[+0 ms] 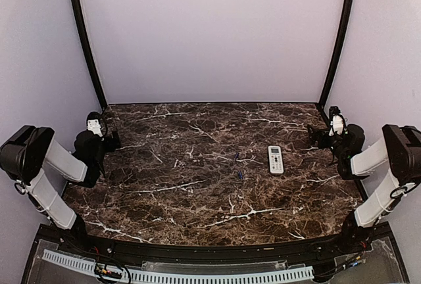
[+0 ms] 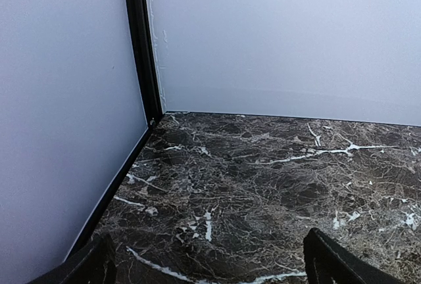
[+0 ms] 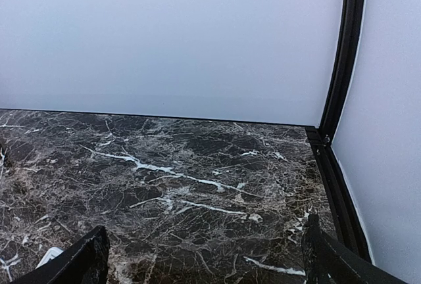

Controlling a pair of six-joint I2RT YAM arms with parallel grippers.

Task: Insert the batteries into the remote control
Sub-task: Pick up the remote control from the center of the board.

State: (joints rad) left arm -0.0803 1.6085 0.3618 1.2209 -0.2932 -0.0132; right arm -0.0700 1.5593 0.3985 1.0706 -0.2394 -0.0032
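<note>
Your left gripper hangs well to the left of the remote control, jaws spread wide and holding nothing. The batteries lie loose on the marble table just left of the remote, one slightly farther back than the other. The remote lies buttons up. Your right gripper, off to the remote's right, is likewise spread and empty. Loading hasn't started, by my reading. Next you'll probably need to flip the remote to reach its back, then pinch a slim battery cleanly.
</note>
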